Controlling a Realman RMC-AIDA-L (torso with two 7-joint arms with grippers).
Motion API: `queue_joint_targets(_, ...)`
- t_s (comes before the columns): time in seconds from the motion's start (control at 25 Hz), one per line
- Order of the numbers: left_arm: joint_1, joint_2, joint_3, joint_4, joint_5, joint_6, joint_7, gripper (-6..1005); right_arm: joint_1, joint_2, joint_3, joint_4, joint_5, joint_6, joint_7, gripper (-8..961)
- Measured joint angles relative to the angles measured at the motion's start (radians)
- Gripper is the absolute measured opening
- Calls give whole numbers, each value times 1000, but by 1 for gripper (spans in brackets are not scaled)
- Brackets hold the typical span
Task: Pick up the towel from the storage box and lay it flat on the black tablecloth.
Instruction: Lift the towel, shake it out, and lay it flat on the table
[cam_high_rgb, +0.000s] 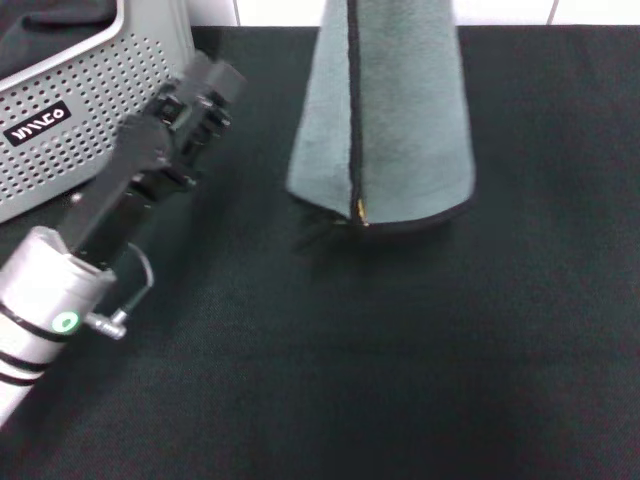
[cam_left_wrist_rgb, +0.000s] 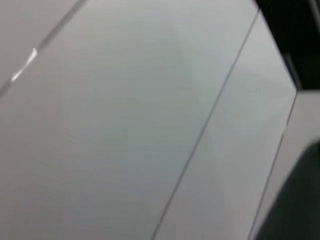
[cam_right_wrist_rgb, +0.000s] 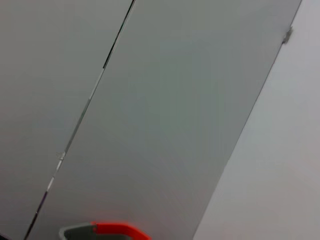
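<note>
Towel (cam_high_rgb: 385, 110) hanging grey-side out over tablecloth (cam_high_rgb: 400, 350), left gripper (cam_high_rgb: 205, 95) apart by box (cam_high_rgb: 70, 130), grip state unclear

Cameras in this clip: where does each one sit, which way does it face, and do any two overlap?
Head view: from the robot's head, facing down at the black tablecloth, the hanging towel, the storage box, and the left gripper.
Left wrist view: faces pale panels; none of the robot's body shows.
Right wrist view: faces pale panels; an orange-and-grey part at the edge.
Shared: both wrist views show panels.
</note>
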Motion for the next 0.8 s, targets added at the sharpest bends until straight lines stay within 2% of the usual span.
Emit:
queue_joint_targets(0.24,-16,-7,1,-12,43,-93,36,462,13,2,-4,-12,-34,52,9,12)
queue_joint_targets(0.52,2,-6,2,-2,42,-100,45,472,16,4,-11,-10,-86,120,14,11)
queue_joint_targets(0.8,-2,-7,2,48,110,-96,45,560,16,6,-90,-3,-145,273,14,12)
